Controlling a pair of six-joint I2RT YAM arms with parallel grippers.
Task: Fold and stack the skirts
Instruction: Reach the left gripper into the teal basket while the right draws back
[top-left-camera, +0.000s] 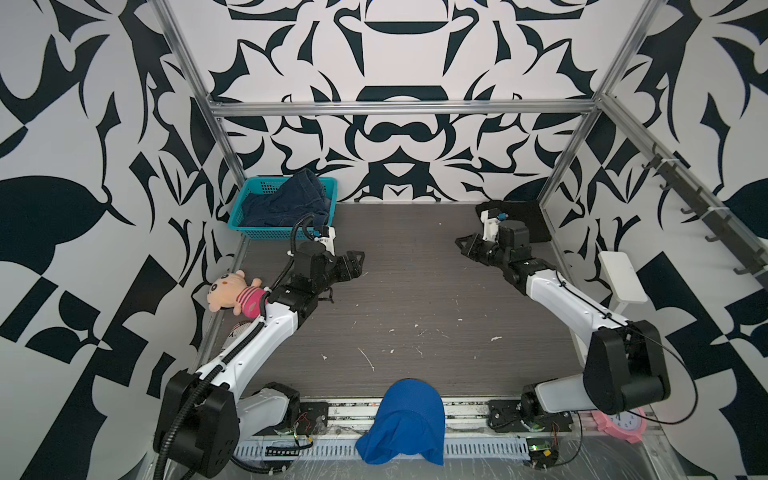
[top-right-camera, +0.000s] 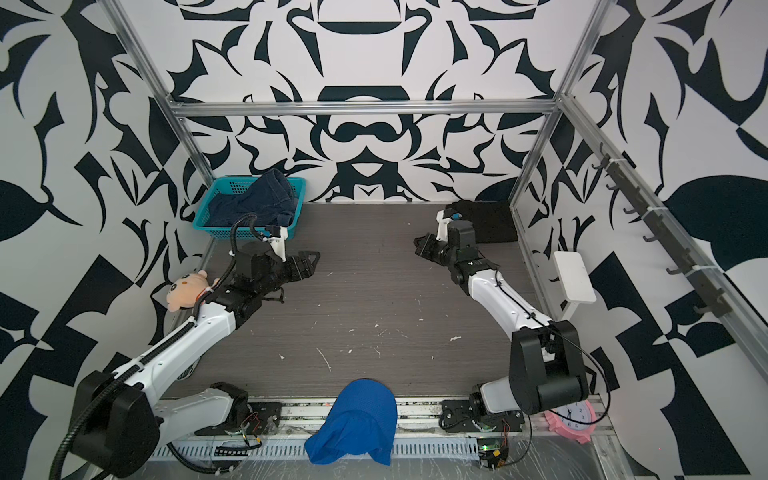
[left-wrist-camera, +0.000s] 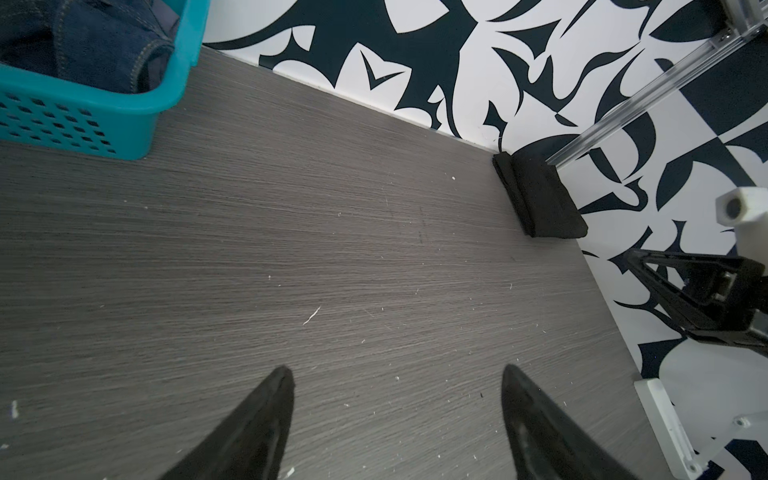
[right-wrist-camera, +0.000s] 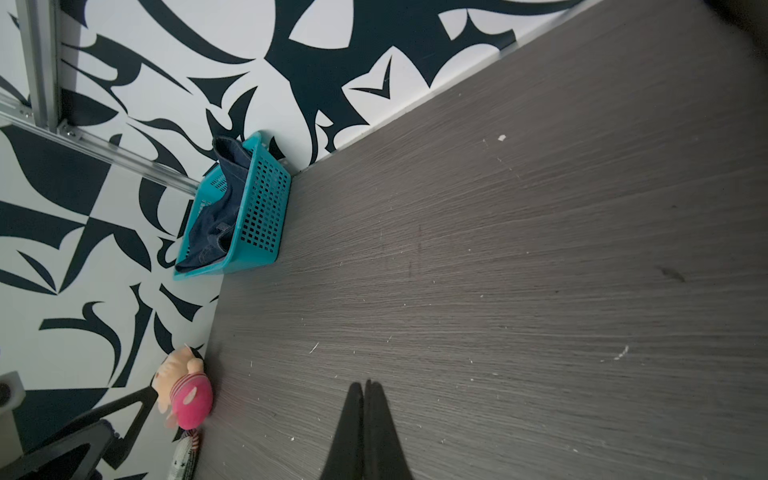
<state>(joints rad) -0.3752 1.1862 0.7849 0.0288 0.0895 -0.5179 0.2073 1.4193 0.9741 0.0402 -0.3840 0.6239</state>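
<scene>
Bimanual workspace seen from above and from both wrists. The left gripper (left-wrist-camera: 395, 370) hovers over bare table (top-left-camera: 415, 299) with its two black fingers (left-wrist-camera: 266, 415) spread wide apart and nothing between them; in both top views it sits just in front of the teal basket (top-left-camera: 266, 231). The right gripper (right-wrist-camera: 362, 385) has its fingers pressed flat together, tip to tip, gripping nothing — it also hangs above bare tabletop, pointing toward the middle of the table. The black skirt (top-left-camera: 525, 220) lies folded into a compact, thick rectangle in the far right corner of the table, against the wall and beside the frame post, just behind the right arm's wrist and apart from its fingers. The denim skirt (top-left-camera: 286, 199) lies crumpled inside the teal basket in the far left corner, part of it rising above the back rim, its pale seam stitching clear in the left wrist view. Other items: a plush toy (top-left-camera: 232, 291) at the left table edge, a bright blue mesh cap lying on the near rail, and a pink clock (top-left-camera: 619, 424) at the near right.
</scene>
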